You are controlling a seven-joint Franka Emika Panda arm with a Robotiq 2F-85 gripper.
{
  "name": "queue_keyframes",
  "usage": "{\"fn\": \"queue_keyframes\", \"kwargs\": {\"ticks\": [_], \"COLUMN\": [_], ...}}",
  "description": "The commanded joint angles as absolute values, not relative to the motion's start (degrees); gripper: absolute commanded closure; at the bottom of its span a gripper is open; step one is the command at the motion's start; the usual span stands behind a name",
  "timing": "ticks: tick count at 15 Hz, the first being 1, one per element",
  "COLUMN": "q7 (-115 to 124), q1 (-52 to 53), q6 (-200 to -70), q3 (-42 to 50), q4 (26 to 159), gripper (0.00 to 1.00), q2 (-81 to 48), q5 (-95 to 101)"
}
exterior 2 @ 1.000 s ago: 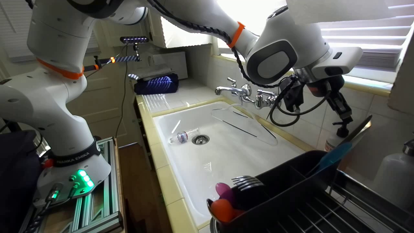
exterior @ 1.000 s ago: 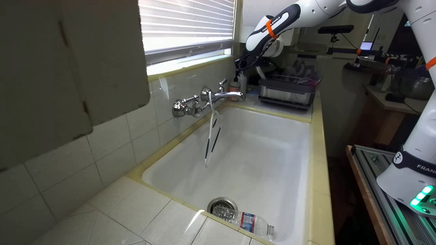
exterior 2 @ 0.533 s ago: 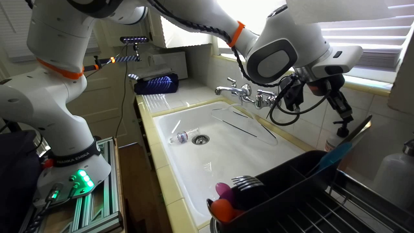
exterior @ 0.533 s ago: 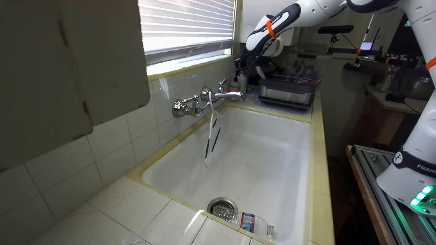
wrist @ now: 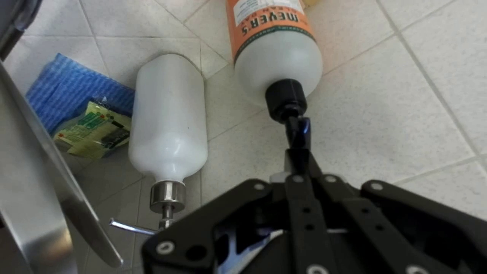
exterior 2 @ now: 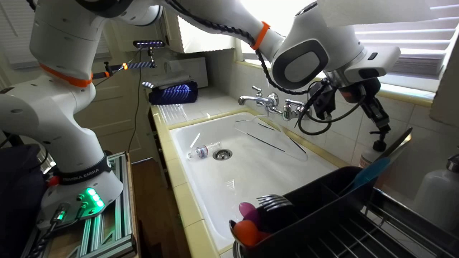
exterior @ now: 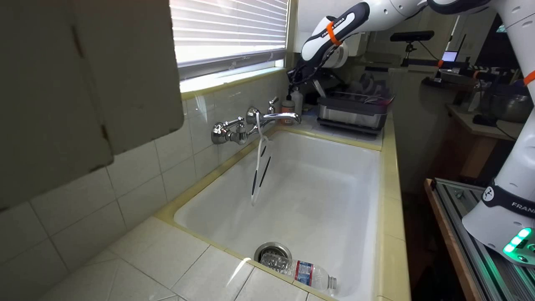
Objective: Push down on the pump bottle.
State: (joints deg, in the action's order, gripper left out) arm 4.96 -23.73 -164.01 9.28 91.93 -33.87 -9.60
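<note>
Your main light's daylight thru the blinds (exterior: 230,37); the sill (exterior: 217,80) is blown white, while the cupboard (exterior: 92,92) sits in dull shade & the background goes v. dim. You've got sun stripes on the dark blue bundle (exterior 2: 174,95) & the counter (exterior 2: 218,100), pale streaks in the sink (exterior 2: 258,179), glints on the chrome faucet (exterior 2: 255,99), and LEDs (exterior 2: 95,197) tinting the rails (exterior 2: 86,229) green. Your wrist cam's light is softer, w/ a highlight on the white bottle (wrist: 169,118); on the orange-label pump bottle (wrist: 277,53) you can read "MEYER'S" but small print's blurry. Its black cap (wrist: 286,97) & the gripper (wrist: 298,150) run together, so you can't tell exactly where they meet.
</note>
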Motion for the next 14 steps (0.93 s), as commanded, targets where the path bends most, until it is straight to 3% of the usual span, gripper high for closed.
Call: {"fn": "queue_keyframes", "kwargs": {"ticks": [1, 14], "q7": [5.2, 6.8], "q1": [-22.6, -18.6], "q6": [-162.8, -156.3], "q3": [10.3, 15.8], "q4": [94.1, 95.0], "gripper": [1.0, 1.0], "q2": [-31.5, -26.9], "q5": [-9.8, -5.7]}}
